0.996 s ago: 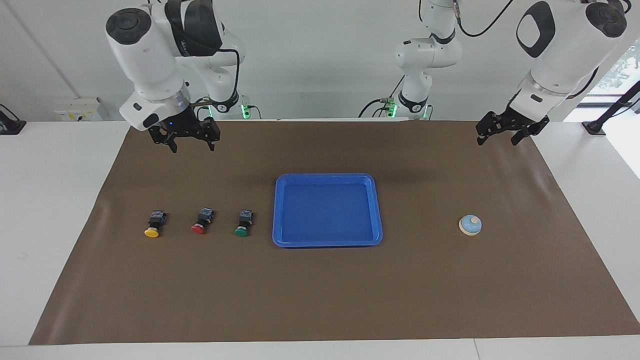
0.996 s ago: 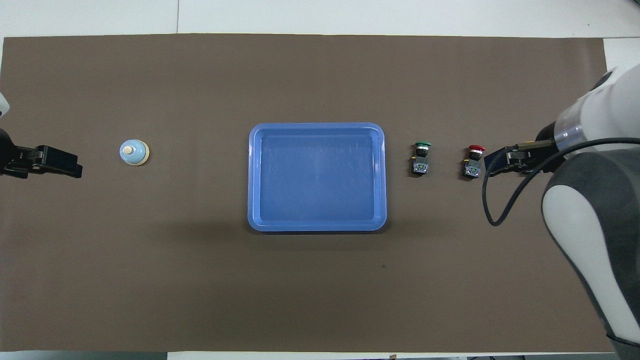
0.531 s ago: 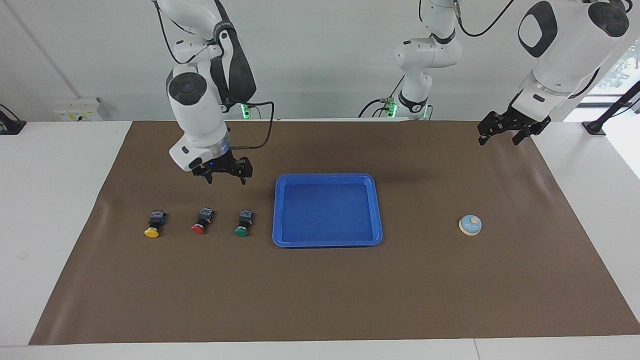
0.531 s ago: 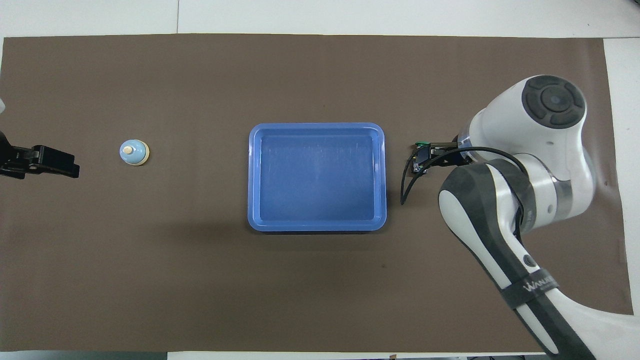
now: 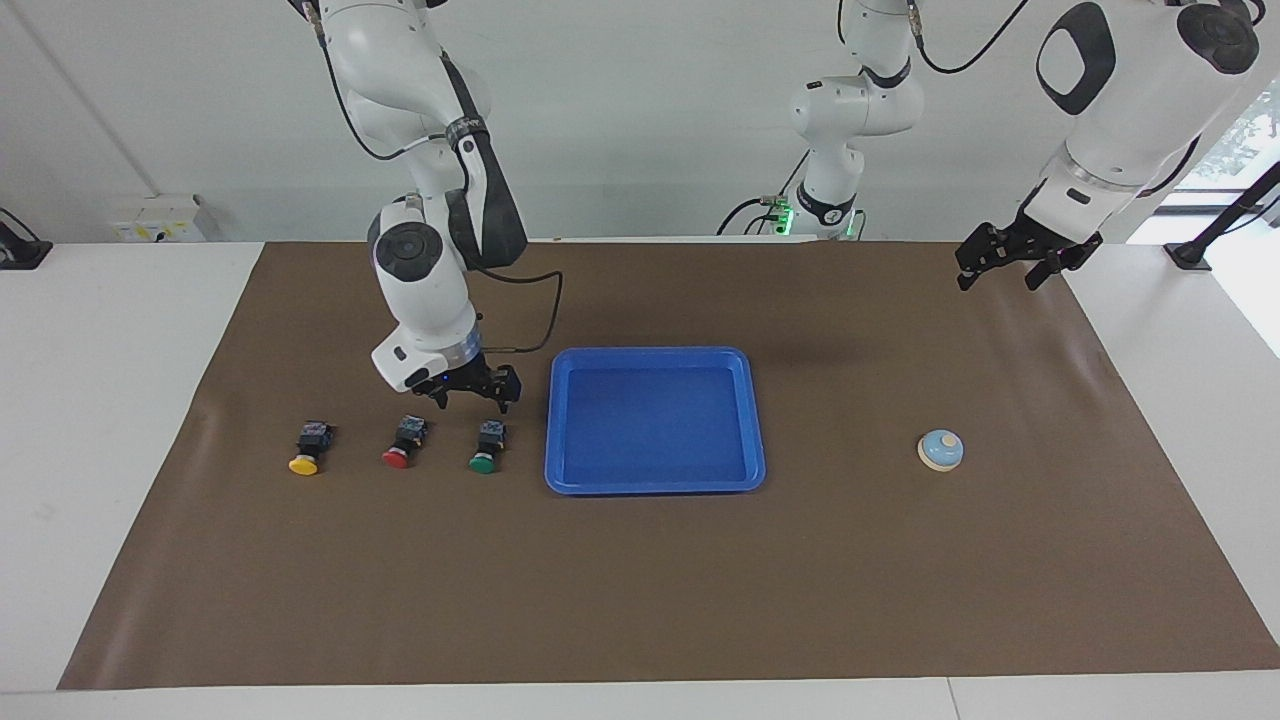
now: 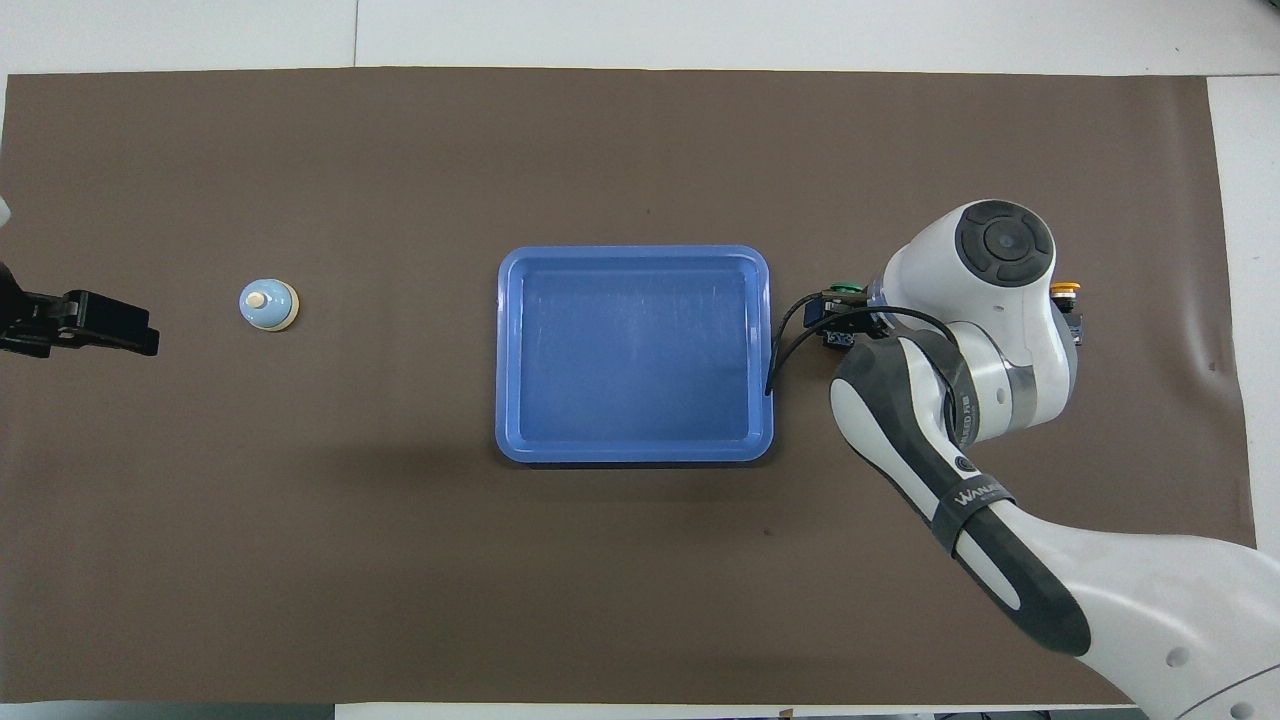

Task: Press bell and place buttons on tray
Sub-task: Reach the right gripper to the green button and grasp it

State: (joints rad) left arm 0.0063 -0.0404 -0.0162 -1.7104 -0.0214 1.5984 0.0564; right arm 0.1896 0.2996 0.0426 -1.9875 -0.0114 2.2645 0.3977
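1. The right gripper (image 5: 470, 395) hangs spread and holding nothing above the green button (image 5: 487, 447), which lies on the brown mat (image 5: 640, 580) just beside the blue tray (image 5: 655, 483).
2. The red button (image 5: 404, 442) and yellow button (image 5: 310, 447) lie in the same row, toward the right arm's end.
3. The left gripper (image 5: 1012, 262) waits spread, well apart from the bell (image 5: 941, 449).
4. Risk: the button lies on its side, so an off-centre pinch could roll it or knock it into the tray rim.
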